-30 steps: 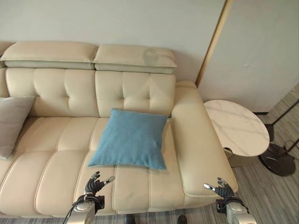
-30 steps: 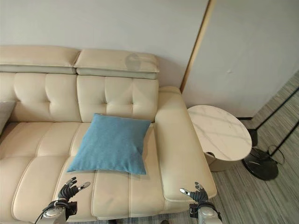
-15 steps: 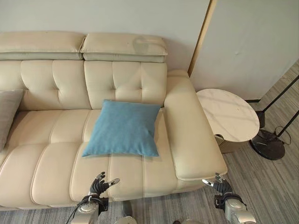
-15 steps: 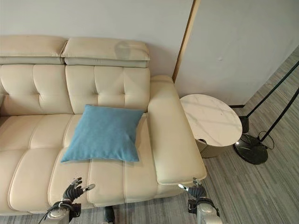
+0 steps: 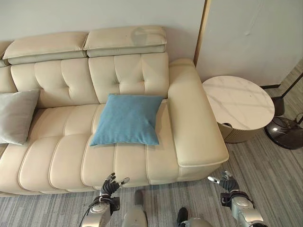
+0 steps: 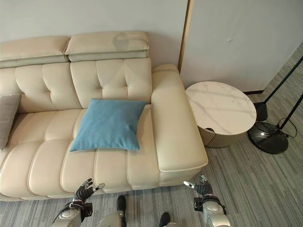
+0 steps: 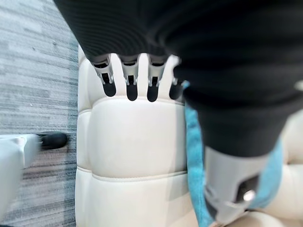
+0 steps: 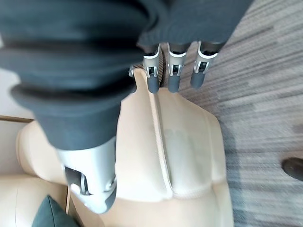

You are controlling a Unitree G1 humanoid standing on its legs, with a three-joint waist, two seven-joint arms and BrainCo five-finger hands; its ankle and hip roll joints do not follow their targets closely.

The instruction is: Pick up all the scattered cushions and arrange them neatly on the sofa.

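Lying on sofa: blue cushion | both hands empty, well apart

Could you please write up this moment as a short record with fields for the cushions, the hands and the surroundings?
blue cushion: on sofa seat, leaning towards the backrest, beside the armrest
grey cushion: propped at the sofa's far left end
left hand: open, empty, low in front of the sofa
right hand: open, empty, near the armrest's front corner
side table: round, marble top, right of the sofa
floor: no cushions in sight
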